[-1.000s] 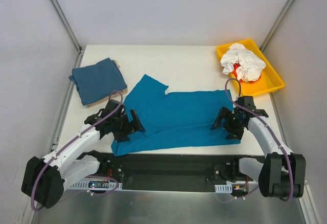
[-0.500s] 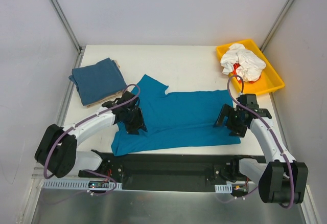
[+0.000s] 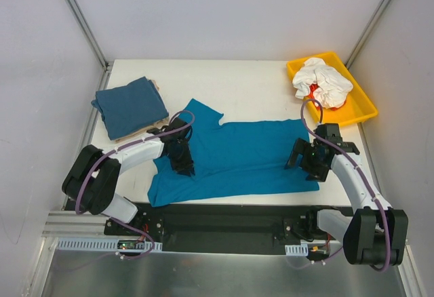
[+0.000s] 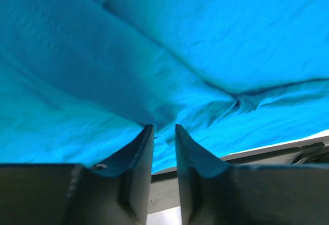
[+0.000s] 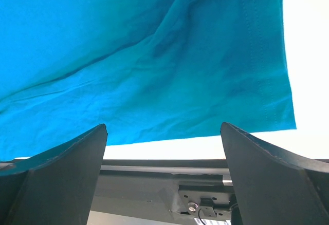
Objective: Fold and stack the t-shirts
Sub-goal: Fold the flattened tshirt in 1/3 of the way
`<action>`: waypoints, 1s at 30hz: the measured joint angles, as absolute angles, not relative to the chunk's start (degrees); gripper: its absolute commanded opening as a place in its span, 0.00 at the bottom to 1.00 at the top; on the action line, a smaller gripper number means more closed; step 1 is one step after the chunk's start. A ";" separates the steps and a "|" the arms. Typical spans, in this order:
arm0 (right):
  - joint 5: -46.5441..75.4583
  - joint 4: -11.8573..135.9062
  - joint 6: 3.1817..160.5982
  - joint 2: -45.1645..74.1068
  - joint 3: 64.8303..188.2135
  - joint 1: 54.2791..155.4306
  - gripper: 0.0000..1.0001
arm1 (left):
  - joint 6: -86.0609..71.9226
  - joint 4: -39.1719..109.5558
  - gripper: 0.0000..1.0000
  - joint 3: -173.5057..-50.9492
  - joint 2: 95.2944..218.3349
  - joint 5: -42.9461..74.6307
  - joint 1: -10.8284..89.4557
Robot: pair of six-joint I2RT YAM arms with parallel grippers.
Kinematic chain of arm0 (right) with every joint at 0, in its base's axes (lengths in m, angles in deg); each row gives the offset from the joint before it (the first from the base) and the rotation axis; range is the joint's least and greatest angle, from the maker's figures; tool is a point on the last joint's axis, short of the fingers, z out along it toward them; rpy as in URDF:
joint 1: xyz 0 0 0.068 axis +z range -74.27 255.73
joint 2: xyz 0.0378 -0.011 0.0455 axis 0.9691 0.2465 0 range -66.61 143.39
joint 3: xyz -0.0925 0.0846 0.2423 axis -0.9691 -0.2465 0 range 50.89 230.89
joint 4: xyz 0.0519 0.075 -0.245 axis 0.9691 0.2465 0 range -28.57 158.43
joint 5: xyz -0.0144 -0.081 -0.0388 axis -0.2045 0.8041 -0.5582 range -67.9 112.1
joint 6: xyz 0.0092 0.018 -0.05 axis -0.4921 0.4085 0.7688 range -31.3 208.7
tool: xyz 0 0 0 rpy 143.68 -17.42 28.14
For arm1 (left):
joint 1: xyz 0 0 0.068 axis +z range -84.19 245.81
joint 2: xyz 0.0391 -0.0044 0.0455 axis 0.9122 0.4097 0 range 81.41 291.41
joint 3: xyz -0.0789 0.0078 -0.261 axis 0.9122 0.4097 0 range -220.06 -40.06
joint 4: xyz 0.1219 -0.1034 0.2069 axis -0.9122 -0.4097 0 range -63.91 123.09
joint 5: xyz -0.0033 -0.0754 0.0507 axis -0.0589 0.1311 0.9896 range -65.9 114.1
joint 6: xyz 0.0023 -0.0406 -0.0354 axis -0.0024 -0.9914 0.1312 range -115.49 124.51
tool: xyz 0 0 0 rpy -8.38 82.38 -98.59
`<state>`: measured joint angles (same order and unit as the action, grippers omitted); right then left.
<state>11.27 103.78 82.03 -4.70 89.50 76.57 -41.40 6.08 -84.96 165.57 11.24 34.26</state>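
A bright teal-blue t-shirt [image 3: 244,153] lies spread flat across the near middle of the table. My left gripper [image 3: 180,159] is pressed onto its left part, and the narrow jaws [image 4: 163,127] pinch a puckered fold of the teal cloth [image 4: 169,60]. Over the shirt's right hem, my right gripper [image 3: 309,164] hovers with its fingers wide apart and nothing between them [image 5: 163,126]; the hem corner [image 5: 280,107] lies just ahead. A folded slate-blue t-shirt [image 3: 129,106] rests at the back left on a beige one, of which only an edge [image 3: 137,133] shows.
A yellow tray [image 3: 356,110] at the back right holds a crumpled white cloth [image 3: 323,81] with a bit of red. The table's near edge and a dark rail [image 3: 230,217] run just below the teal shirt. Grey walls close both sides.
My left gripper has slid forward and to the right onto the teal shirt's left part and closed from wide open to a narrow pinch. The right gripper has barely shifted.
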 measured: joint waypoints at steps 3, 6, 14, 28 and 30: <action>11.90 103.76 82.20 -4.26 89.80 76.57 0.96 | -41.20 6.56 0.13 -85.60 166.64 11.35 34.26; 12.34 103.76 82.38 -3.93 89.89 76.57 0.96 | -41.05 6.96 0.04 -85.95 166.66 11.66 34.24; 12.49 103.71 82.42 -3.32 89.89 76.57 0.96 | -40.57 7.22 0.00 -86.19 166.66 12.20 34.24; 12.69 103.23 83.95 -1.14 90.22 76.57 0.96 | -38.86 7.26 0.00 -89.88 167.95 12.18 33.80; 12.67 103.06 84.32 -0.72 90.39 76.57 0.96 | -38.32 7.35 0.00 -91.41 169.46 12.16 33.59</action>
